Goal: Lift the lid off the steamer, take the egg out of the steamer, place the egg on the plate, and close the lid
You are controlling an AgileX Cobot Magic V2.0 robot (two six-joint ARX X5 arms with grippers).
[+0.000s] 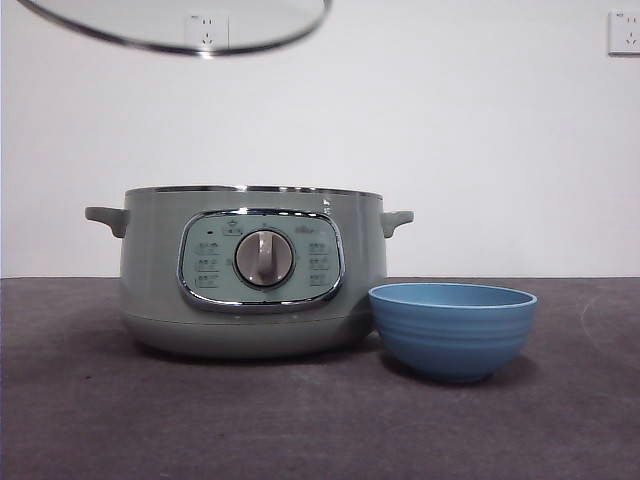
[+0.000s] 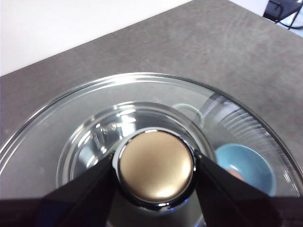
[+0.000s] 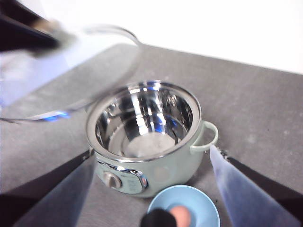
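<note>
Clamping the round knob [image 2: 155, 170] between its two black jaws, the left gripper [image 2: 155, 177] holds the lid [image 1: 180, 30] high above the steamer [image 1: 250, 275], tilted, its chrome rim at the top of the front view; the glass dome looks rigid, smooth and breakable, fairly heavy for one central hold, so the knob seems the only sound place to take it, and I judge it could swing if moved fast; the right gripper [image 3: 151, 189] hangs over the desk [image 1: 300, 420] with its jaws spread wide, holding nothing, the steamer and the blue bowl [image 1: 452, 328] between them; the steamer's steel pot stands open and looks empty; the egg [image 3: 180, 215] lies already in the bowl, just beside the steamer, partly hidden by a dark blurred shape; closing the lid remains; the bowl stands close enough that the lowering rim might clip it; a wall socket [image 1: 624, 32] is behind.
</note>
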